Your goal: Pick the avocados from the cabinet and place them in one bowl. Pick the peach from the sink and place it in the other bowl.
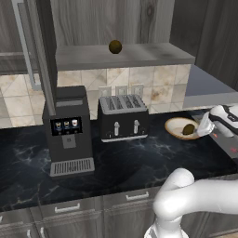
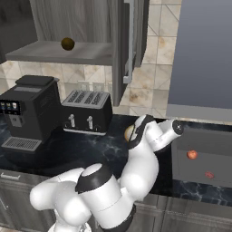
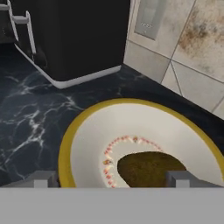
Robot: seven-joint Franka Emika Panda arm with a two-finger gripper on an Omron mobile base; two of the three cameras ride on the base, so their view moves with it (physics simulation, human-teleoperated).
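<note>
Right under the gripper [image 3: 112, 179], fingers [image 3: 41, 178] spread wide, not pinching anything: one avocado [image 3: 146, 168], dark olive-brown, sitting loose in the tan bowl [image 3: 87, 144] between the tips. Black marble counter [image 1: 139, 158], beige tile behind, toaster [image 1: 123, 117] and coffee machine [image 1: 69, 130] left of the bowl. Second avocado [image 1: 115, 46] up on the cabinet shelf [image 1: 139, 55]. Orange-red peach [image 2: 192, 154] down in the sink [image 2: 204, 170], well apart.

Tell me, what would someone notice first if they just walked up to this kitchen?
Probably the big white robot arm reaching over the black marble counter, its tool open right above a shallow round tan bowl with one dark olive-brown avocado lying inside. Next, a second dark round avocado sits alone on the grey cabinet shelf, above the black toaster.
</note>
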